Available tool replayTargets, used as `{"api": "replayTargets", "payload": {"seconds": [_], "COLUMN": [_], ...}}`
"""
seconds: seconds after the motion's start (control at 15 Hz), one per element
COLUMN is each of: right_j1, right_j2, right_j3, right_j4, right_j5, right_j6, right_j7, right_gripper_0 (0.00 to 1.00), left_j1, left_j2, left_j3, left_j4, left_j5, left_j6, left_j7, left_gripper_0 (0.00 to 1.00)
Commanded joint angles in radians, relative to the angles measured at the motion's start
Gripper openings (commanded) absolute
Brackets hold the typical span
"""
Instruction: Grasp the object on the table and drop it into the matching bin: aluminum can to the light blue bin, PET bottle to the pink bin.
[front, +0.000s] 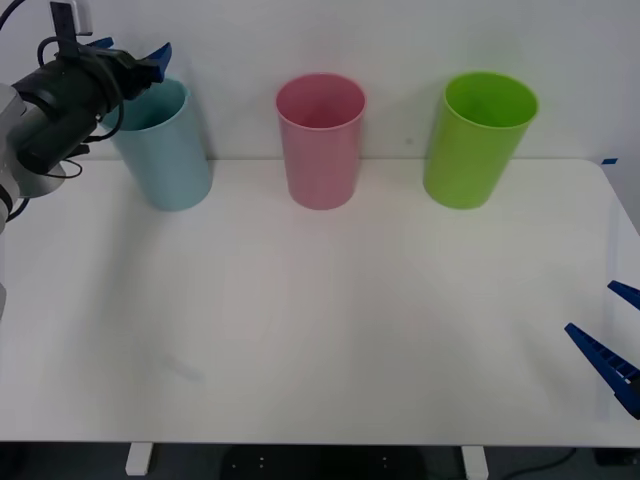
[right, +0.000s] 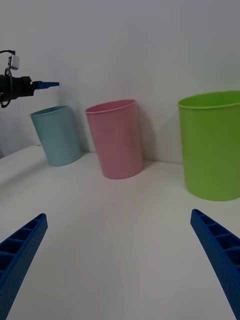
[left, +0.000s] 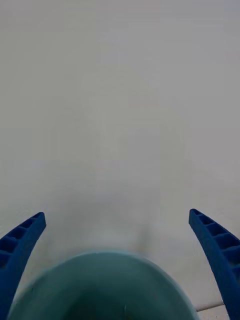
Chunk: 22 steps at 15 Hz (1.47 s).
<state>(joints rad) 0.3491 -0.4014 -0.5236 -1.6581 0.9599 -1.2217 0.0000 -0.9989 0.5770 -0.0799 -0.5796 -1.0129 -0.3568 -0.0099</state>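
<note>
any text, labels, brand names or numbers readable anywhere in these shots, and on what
None can be read.
The light blue bin, the pink bin and the lime green bin are plain, with no label or print.
The table carries no markings.
The left gripper, open above the light blue bin, and the right gripper, open at the table's right edge, bear no lettering.

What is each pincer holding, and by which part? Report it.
Nothing. The left pincer is open above the light blue bin; the right pincer is open over the table.
</note>
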Motion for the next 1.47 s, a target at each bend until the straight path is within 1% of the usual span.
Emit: {"api": "replayTargets", "payload": {"seconds": [0.07, 0.27, 0.4, 0.47, 0.6, 0.93, 1.0, 1.2, 1.33, 1.4, 1.47], "right_j1": [0.000, 0.000, 0.000, 0.000, 0.000, 0.000, 0.000, 0.000, 0.000, 0.000, 0.000], "right_j2": [0.000, 0.000, 0.000, 0.000, 0.000, 0.000, 0.000, 0.000, 0.000, 0.000, 0.000], "right_j3": [0.000, 0.000, 0.000, 0.000, 0.000, 0.000, 0.000, 0.000, 0.000, 0.000, 0.000], "right_j4": [0.000, 0.000, 0.000, 0.000, 0.000, 0.000, 0.000, 0.000, 0.000, 0.000, 0.000], "right_j5": [0.000, 0.000, 0.000, 0.000, 0.000, 0.000, 0.000, 0.000, 0.000, 0.000, 0.000], "right_j6": [0.000, 0.000, 0.000, 0.000, 0.000, 0.000, 0.000, 0.000, 0.000, 0.000, 0.000], "right_j7": [0.000, 0.000, 0.000, 0.000, 0.000, 0.000, 0.000, 0.000, 0.000, 0.000, 0.000], "right_gripper_0": [1.00, 1.00, 1.00, 1.00, 1.00, 1.00, 1.00, 1.00, 1.00, 1.00, 1.00], "left_j1": [0.000, 0.002, 0.008, 0.036, 0.114, 0.333, 0.373, 0.457, 0.517, 0.554, 0.591], "left_j2": [0.001, 0.001, 0.003, 0.026, 0.076, 0.215, 0.247, 0.343, 0.379, 0.386, 0.389], "left_j3": [-0.044, -0.126, -0.164, -0.166, -0.166, -0.166, -0.166, -0.164, -0.129, -0.101, -0.064], "left_j4": [-0.008, -0.019, -0.022, -0.029, -0.120, -0.367, -0.401, -0.427, -0.434, -0.439, -0.448], "left_j5": [0.076, 0.212, 0.281, 0.312, 0.378, 0.508, 0.530, 0.577, 0.579, 0.568, 0.537], "left_j6": [-0.014, -0.042, -0.082, -0.111, -0.116, -0.143, -0.165, -0.303, -0.395, -0.438, -0.475], "left_j7": [-0.010, -0.028, -0.038, -0.045, -0.079, -0.087, -0.094, -0.108, -0.113, -0.117, -0.121], "left_gripper_0": [1.00, 1.00, 1.00, 1.00, 1.00, 1.00, 1.00, 1.00, 1.00, 1.00, 1.00]}}
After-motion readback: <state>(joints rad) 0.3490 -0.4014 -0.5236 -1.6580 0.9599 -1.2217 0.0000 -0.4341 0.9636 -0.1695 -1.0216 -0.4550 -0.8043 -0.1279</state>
